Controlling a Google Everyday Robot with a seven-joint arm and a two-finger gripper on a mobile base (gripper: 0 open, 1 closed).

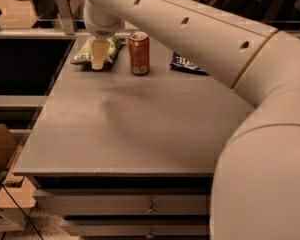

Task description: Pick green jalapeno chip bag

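Observation:
The green jalapeno chip bag (84, 53) is a light-green crinkly bag with white patches. It lies at the far left of the grey table (135, 129). My gripper (97, 59) hangs from the white wrist right over the bag's middle, its pale fingers (97, 53) pointing down onto the bag and covering part of it. My large white arm crosses the frame from the lower right to the upper left.
A red-orange soda can (139, 53) stands upright just right of the bag. A dark blue chip bag (186, 63) lies further right, mostly hidden behind my arm. Drawers (140, 204) sit under the table front. A cardboard box (2, 204) is on the floor at left.

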